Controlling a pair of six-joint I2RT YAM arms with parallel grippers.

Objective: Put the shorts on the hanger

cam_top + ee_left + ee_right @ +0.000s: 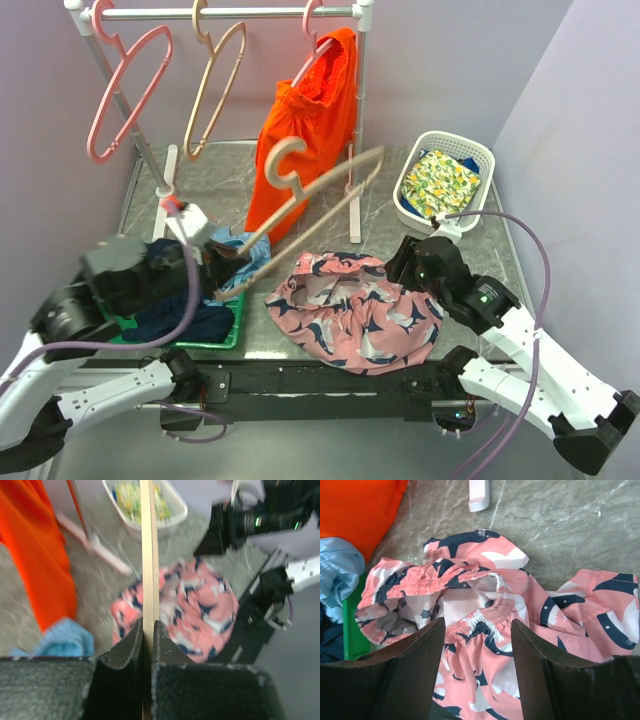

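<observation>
The pink shorts (pixel 350 305) with navy and white shapes lie crumpled on the table in front of the arms. They also show in the left wrist view (pixel 195 605) and the right wrist view (pixel 490 595). My left gripper (pixel 228 272) is shut on the lower end of the beige hanger (pixel 283 158) and holds it tilted in the air, up and to the right; the hanger is blurred. In the left wrist view the jaws (pixel 147 625) pinch the hanger bar (pixel 149 555). My right gripper (pixel 405 262) is open just above the gathered waistband (pixel 477 625).
A clothes rail (pixel 230 12) at the back carries a pink hanger (pixel 130 90), a second beige hanger (pixel 215 90) and orange shorts (pixel 305 140). A white basket (pixel 480 160) holds floral cloth at the right. A green tray (pixel 225 335) of dark and blue clothes sits at the left.
</observation>
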